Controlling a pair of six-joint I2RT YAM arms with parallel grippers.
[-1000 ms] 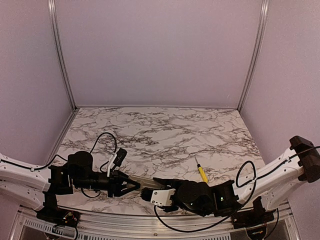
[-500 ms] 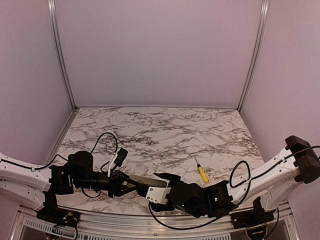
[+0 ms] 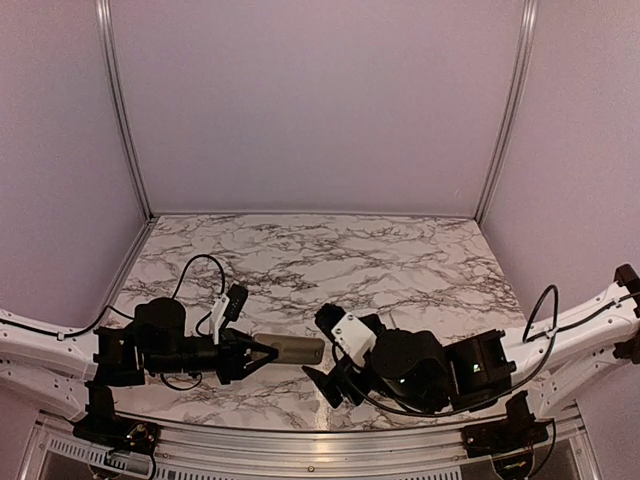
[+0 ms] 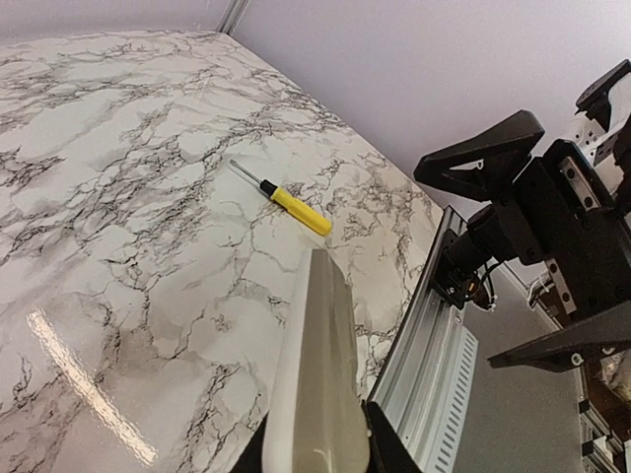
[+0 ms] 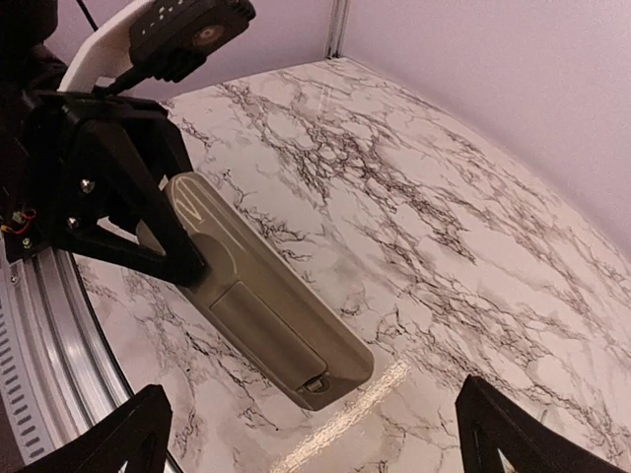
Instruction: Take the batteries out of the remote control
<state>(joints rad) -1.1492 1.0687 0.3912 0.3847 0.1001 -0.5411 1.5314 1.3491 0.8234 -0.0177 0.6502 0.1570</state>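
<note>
Remote control [image 3: 298,350], clamped by left end effector [image 3: 270,351]

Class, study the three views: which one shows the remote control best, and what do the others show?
The right wrist view: the remote control shows most of its grey-beige back, with the battery cover in place. The top external view gives only a foreshortened bar; the left wrist view sees it edge-on, along its length.

Top camera sits high behind both bases, looking down and forward over the marble table [image 3: 330,250] to the back wall [image 3: 320,110]. Left wrist view is tight, peering rightward along the remote control [image 4: 314,374]. Right wrist view faces back leftward, close on that same handset, which all three share.
</note>
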